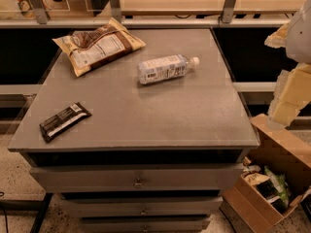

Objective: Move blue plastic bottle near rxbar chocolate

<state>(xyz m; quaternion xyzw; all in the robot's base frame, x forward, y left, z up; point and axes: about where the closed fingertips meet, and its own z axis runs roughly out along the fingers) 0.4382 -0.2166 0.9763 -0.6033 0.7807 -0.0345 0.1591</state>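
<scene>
Surface [146,125]: flat grey top of a drawer cabinet, carrying three loose things set well apart.
Bottle [163,69]: lying on its side, right of middle and toward the far edge. White cap [194,60] pointing right, barcode label facing up. Resting free, touching nothing else.
Chocolate bar [64,121]: flat in a dark wrapper at the near left corner, slanted to the edge. Well apart from the bottle, with bare surface between.
Snack bag [99,45]: flat at the far left, tan and brown. Not the target, but nearer the bottle than the target is.
End effector [290,93]: at the right edge of view, off the surface and above the floor box, well apart from the bottle. Wide or narrow: wide. Not holding the bottle.
Task stage: judged not yet begun, with the bottle at the opposite corner from the chocolate bar.
Next move: judged to call for a reach left to the bottle, a grasp across its body, then a carry toward the near left.
Risk: likely to roll if nudged while on its side. Likely to push the chocolate bar off the near edge if set down too close.
Cardboard box [252,205]: open on the floor at the near right, holding several packets [278,184], one of them green. Other contents too small to tell.
Drawers [136,177]: three fronts with knobs below the surface, contents hidden.
</scene>
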